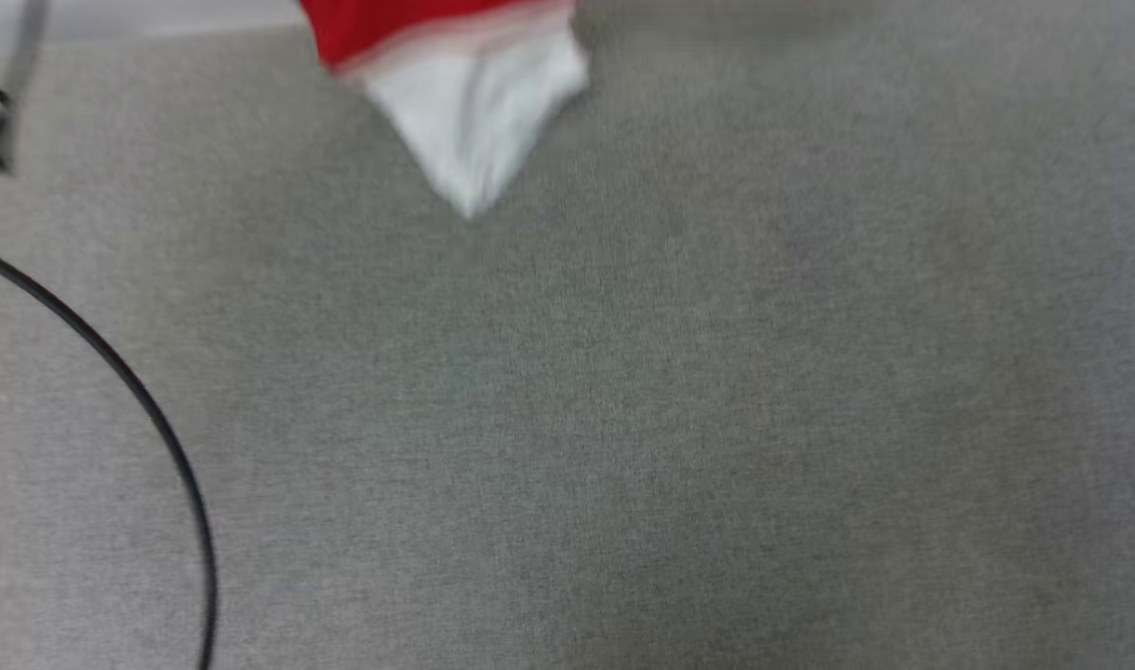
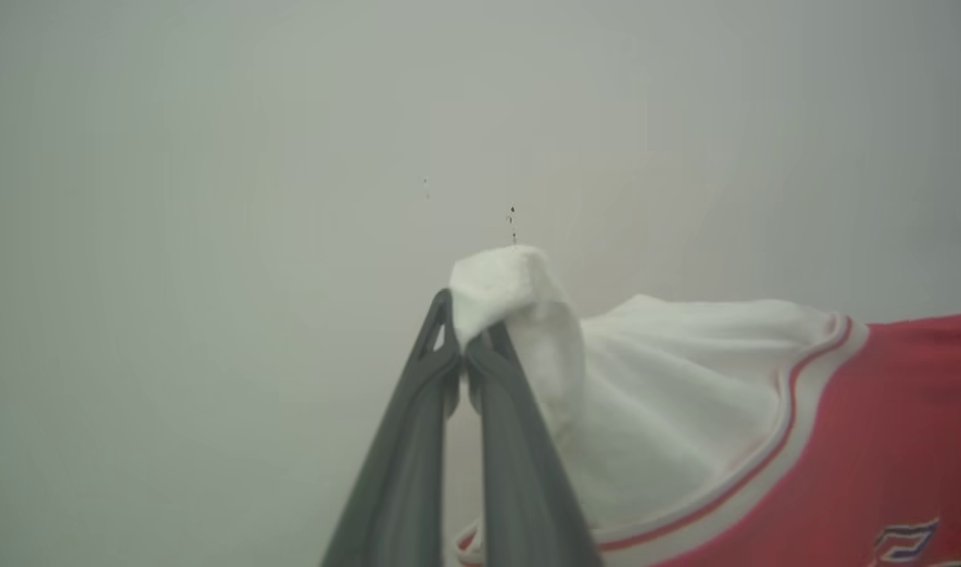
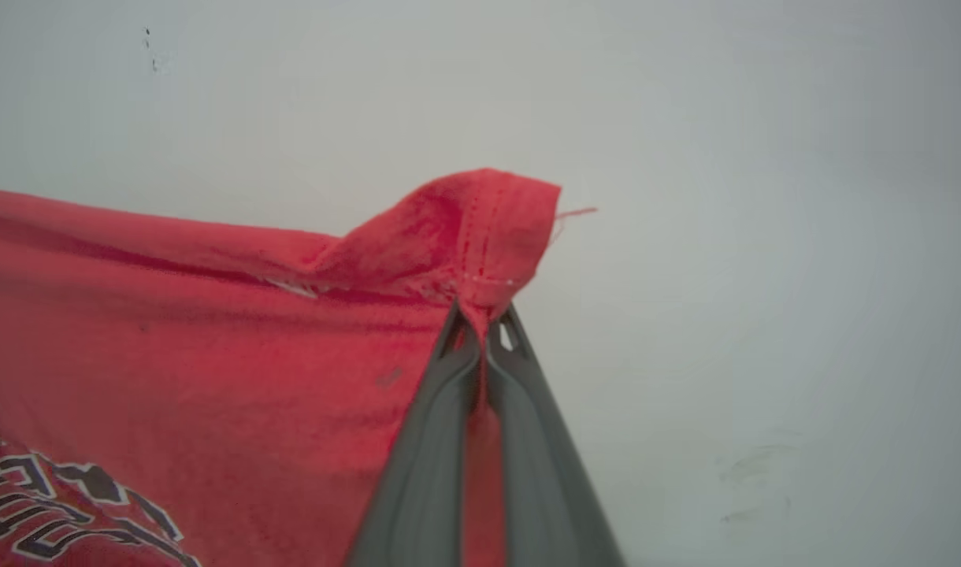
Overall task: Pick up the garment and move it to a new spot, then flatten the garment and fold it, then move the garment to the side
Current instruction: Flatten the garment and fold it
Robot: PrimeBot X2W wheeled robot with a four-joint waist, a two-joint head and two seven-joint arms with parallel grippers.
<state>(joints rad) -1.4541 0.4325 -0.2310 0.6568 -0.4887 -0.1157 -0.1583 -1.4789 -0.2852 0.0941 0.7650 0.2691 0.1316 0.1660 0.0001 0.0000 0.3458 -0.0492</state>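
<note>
A red garment (image 3: 173, 331) with white sleeves is held up, stretched between two grippers. The left gripper (image 2: 465, 342) is clamped on a bunched white sleeve end. The right gripper (image 3: 484, 335) is pinched tight on a red hemmed corner. In the blurred head view, a sleeve tip is seen at the top edge, seemingly hanging over a grey fabric surface (image 1: 623, 419). A black cable (image 1: 149, 409) is curved at the left.

A grey woven surface (image 1: 623, 419) is stretching across the head view, slightly blurred. A thin black cable (image 1: 149, 409) is curving over its left side, and a dark, indistinct object (image 1: 0, 140) is sitting near the upper left corner. A pale wall (image 2: 213, 197) is showing in the wrist views, carrying tiny dark specks (image 2: 513, 223) and faint scuff marks (image 3: 752, 465).
</note>
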